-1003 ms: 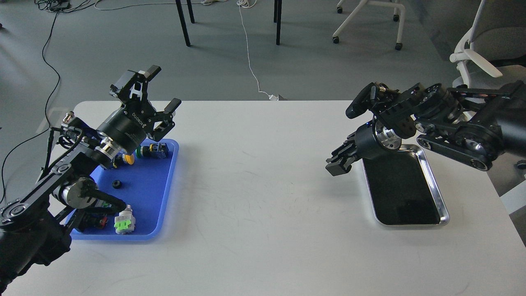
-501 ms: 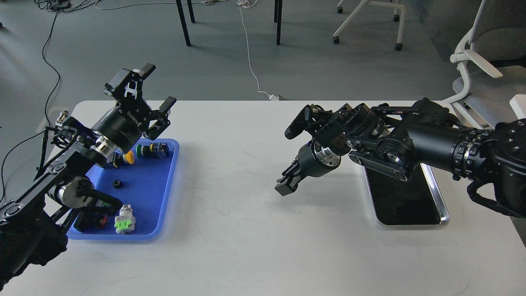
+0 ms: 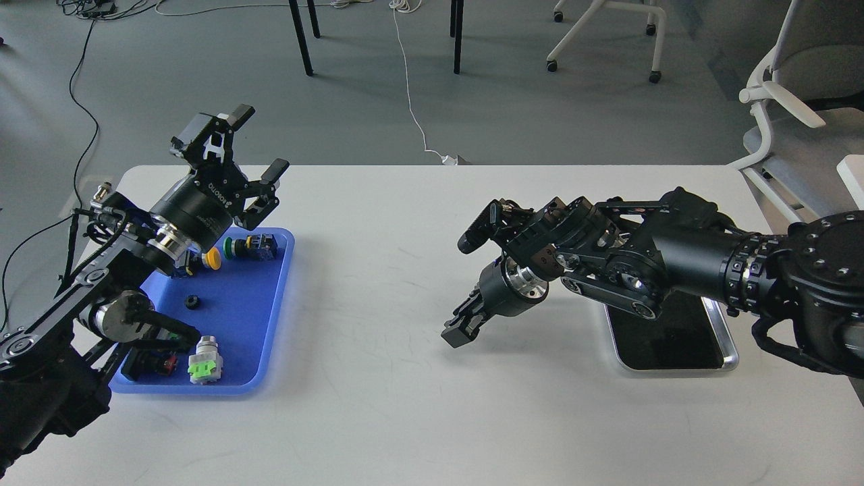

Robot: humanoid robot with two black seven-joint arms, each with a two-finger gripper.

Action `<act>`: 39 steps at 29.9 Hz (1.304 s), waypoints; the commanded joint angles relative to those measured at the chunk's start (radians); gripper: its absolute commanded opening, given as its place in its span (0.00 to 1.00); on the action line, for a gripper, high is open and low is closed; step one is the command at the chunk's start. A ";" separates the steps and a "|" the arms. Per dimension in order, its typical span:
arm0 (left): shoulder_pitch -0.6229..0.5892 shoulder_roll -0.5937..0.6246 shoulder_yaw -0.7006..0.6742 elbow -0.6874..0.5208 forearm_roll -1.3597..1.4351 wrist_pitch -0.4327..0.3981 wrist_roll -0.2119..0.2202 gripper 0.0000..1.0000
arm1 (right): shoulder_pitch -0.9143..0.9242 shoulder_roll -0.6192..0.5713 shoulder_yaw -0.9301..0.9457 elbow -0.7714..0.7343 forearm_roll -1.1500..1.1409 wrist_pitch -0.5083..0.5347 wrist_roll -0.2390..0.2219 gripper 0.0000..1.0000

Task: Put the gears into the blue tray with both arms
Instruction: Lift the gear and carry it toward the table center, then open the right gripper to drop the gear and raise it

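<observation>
The blue tray (image 3: 253,324) lies at the table's left. One small black gear (image 3: 192,302) rests on its floor near the middle. My left gripper (image 3: 258,145) is raised above the tray's far end, fingers spread wide open with nothing between them. My right gripper (image 3: 460,329) hangs low over the bare tabletop right of centre, pointing down and left. Its dark fingers sit close together, and I cannot see whether they grip anything.
Several colour-capped push-buttons lie in the blue tray: yellow (image 3: 213,258), green (image 3: 230,248) and a grey one with a bright green face (image 3: 204,362). A shiny steel tray (image 3: 727,344) sits at the right, partly under my right arm. Chairs and cables lie beyond the table.
My right arm has swung left and down from over the steel tray to the table's middle. My left gripper shifted slightly left and stays open.
</observation>
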 commanded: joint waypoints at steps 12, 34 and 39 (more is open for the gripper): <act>0.000 -0.002 0.000 0.000 0.000 0.000 0.000 0.98 | -0.006 0.003 0.002 -0.013 0.064 0.000 0.000 0.69; -0.003 0.027 0.020 -0.078 0.147 -0.008 -0.067 0.98 | -0.187 -0.451 0.337 0.068 1.069 0.000 0.000 0.97; -0.011 0.017 0.046 -0.167 0.481 -0.018 -0.163 0.98 | -0.381 -0.486 0.529 0.053 1.343 0.000 0.000 0.97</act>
